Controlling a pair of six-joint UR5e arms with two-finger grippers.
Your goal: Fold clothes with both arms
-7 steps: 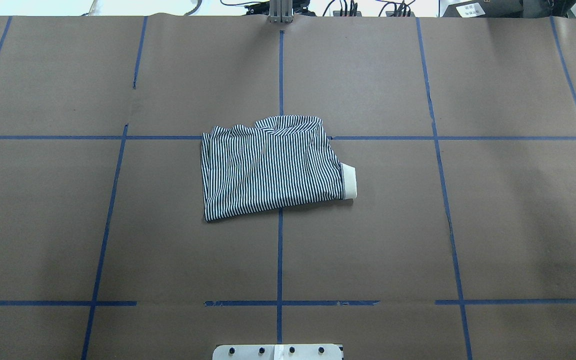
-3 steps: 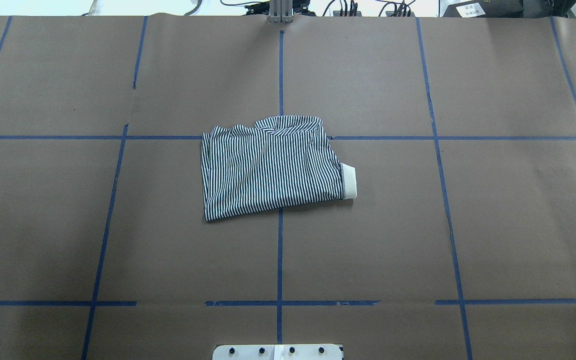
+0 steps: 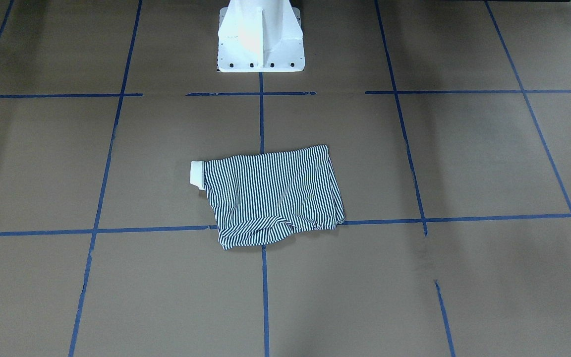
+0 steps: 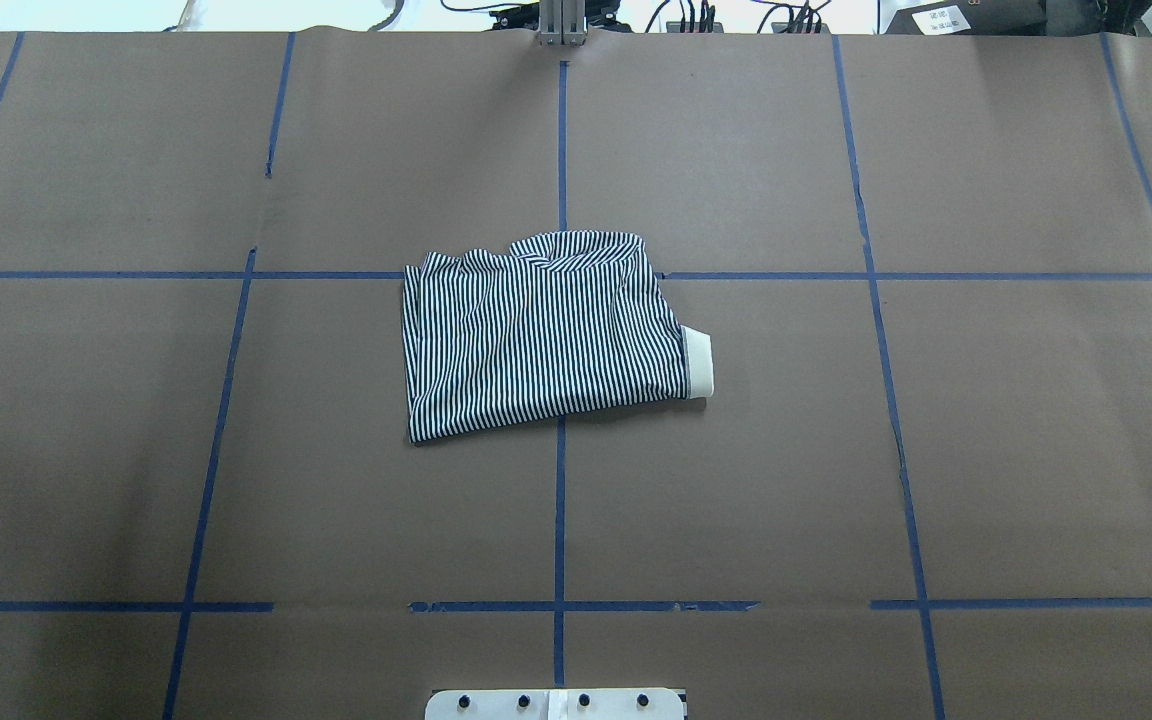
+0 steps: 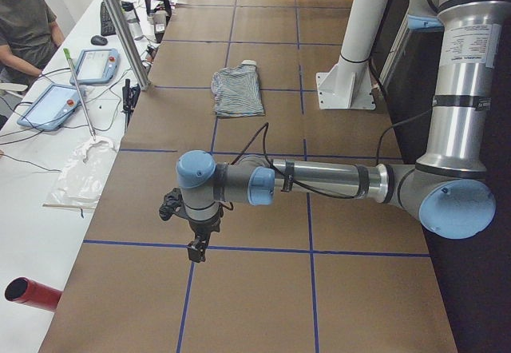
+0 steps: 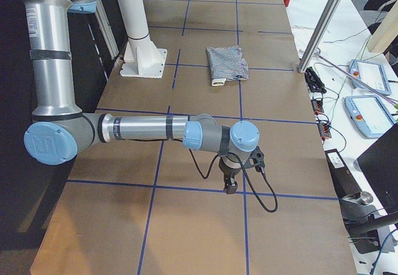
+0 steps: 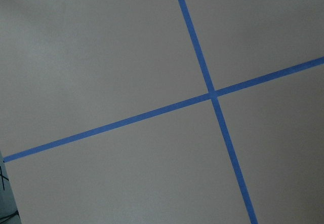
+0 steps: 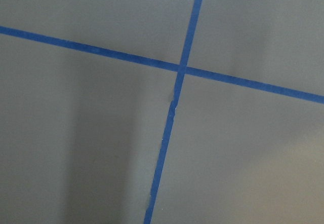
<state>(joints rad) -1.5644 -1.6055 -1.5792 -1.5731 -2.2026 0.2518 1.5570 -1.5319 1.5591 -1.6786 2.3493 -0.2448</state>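
Observation:
The striped polo shirt (image 4: 536,340) lies folded into a rough rectangle at the middle of the table, with a cream edge (image 4: 698,363) poking out on its right side. It also shows in the front-facing view (image 3: 273,193) and, small, in both side views (image 5: 237,92) (image 6: 227,62). Both arms are far from it, at the table's ends. The left gripper (image 5: 196,249) points down over a tape crossing; the right gripper (image 6: 231,188) does the same at the other end. I cannot tell whether either is open or shut. Both wrist views show brown paper and blue tape, the left one also a bit of the side bench with cables.
The white pedestal base (image 3: 259,39) stands at the robot's side of the table. Blue tape lines (image 4: 560,500) grid the brown paper. A side bench holds teach pendants (image 5: 49,105), cables and a plastic bag; a person (image 5: 24,17) sits there. A metal post (image 6: 323,20) rises by the table's edge.

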